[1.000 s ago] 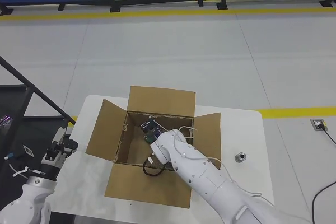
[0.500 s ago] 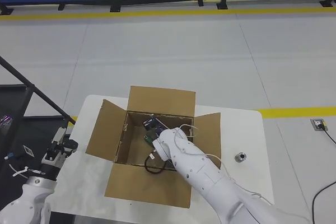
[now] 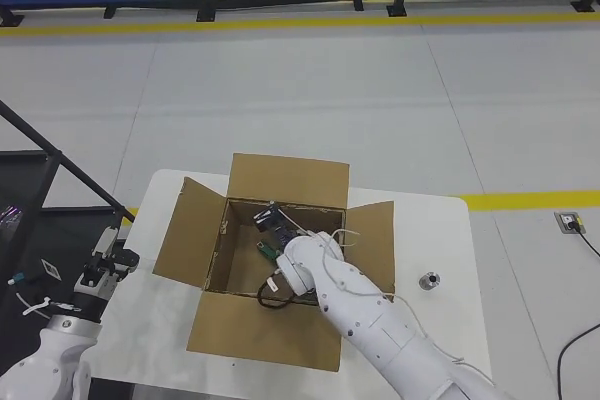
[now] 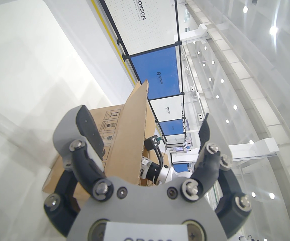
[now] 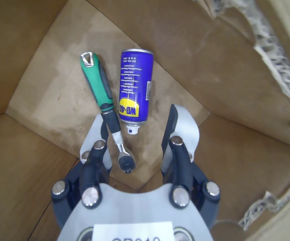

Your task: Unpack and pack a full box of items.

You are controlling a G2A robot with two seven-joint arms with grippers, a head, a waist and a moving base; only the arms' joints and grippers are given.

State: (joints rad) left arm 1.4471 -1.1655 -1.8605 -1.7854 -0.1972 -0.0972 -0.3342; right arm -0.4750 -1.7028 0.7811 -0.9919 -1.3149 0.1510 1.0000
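Step in hand, as judged: unpacking, with the right arm reaching down into the open box (image 3: 285,180), which stands in the middle of the surface (image 3: 435,225).

Findings:
- The right gripper (image 5: 137,116) hangs just above the box floor, its fingers spread wide and holding nothing.
- A ratchet wrench (image 5: 97,81) with a green handle and a blue spray can (image 5: 134,86) lie flat on the box floor, side by side and nearly parallel. Whether they touch cannot be told.
- The wrench's drive head and the can's nozzle end both lie between the spread fingers.
- The left gripper (image 4: 145,116) waits at the side of the surface, well apart from the box wall, fingers wide and empty.

Recommendations:
- Pick one item before you close. As the fingers stand, they could pinch both.
- For the wrench, centre on the dark neck below the green grip. One finger sits very close to it.
- For the can, grip across the body, not the nozzle. It is round and likely to roll.
- Lift straight up, clear of the torn cardboard edge.

Views compared:
- The right wrist view gives you the exact lie of both items.
- In the top view the forearm covers much of the box floor.
- The top view gives you the flaps, the box's place and a small metal piece (image 3: 429,282) beside it.
- The left wrist view offers the box's outer wall.
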